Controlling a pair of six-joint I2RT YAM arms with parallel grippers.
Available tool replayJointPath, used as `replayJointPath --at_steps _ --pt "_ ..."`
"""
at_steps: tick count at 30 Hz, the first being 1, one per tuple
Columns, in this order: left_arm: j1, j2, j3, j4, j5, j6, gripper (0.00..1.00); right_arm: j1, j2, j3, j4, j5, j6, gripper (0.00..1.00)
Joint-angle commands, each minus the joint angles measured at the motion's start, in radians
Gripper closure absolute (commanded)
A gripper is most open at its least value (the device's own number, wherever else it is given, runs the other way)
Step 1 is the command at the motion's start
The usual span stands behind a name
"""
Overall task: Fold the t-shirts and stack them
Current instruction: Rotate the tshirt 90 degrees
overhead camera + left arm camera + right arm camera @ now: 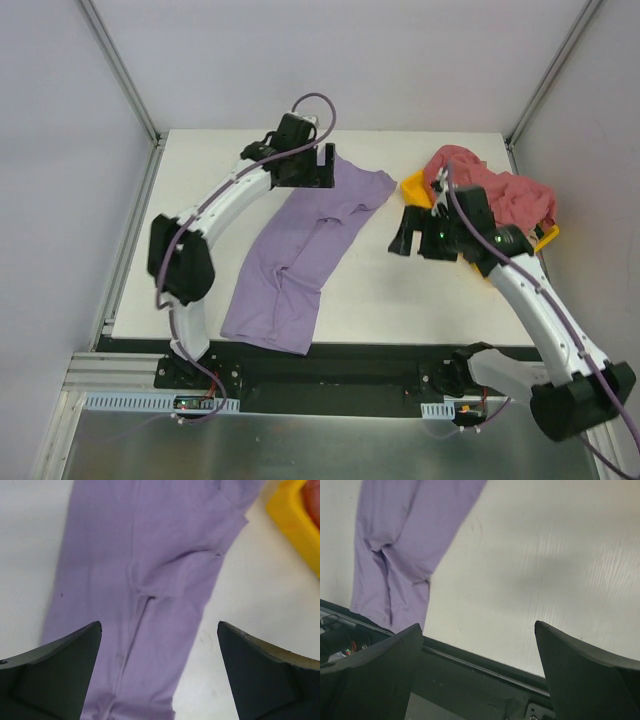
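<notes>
Table [420,300]: white matte top, soft even light, faint shadows
Back wall [340,60]: plain pale grey panel
Side panels, left [60,200] and right [600,160]: same pale grey
Corner posts [120,68]: aluminium profile
Near edge: black base rail [340,378], brushed metal sheet [300,450] in front of it

1. The left arm [225,195] and the right arm [535,300] are made of smooth white tubes, with chunky black blocks at the bends.
2. A thin purple cable [320,100] runs along each arm and curls out in a loop near the top.
3. The left pincer [328,168] is all black. Up close its fingers [60,670] look like thick, dark wedges with slanted sides.
4. The right pincer [402,230] is black too. Little green lights [497,238] glow on the black part behind it.
5. Each arm stands on a black base [185,370], with a small board [195,403] of wires beside it.
</notes>
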Motion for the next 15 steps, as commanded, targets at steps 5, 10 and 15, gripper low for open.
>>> replayJointPath --at_steps 5,10,15 --pt "0.01 0.457 0.409 -0.135 0.055 0.239 0.04 0.031 -0.455 -0.429 0.081 0.025 0.202 0.04" --pt "0.006 0.585 0.479 -0.149 0.094 0.268 0.06 0.029 -0.604 -0.479 -0.028 0.071 0.23 0.04" --pt "-0.011 0.613 0.482 -0.154 0.155 0.302 0.07 0.031 -0.63 -0.493 -0.066 0.075 0.222 0.04"
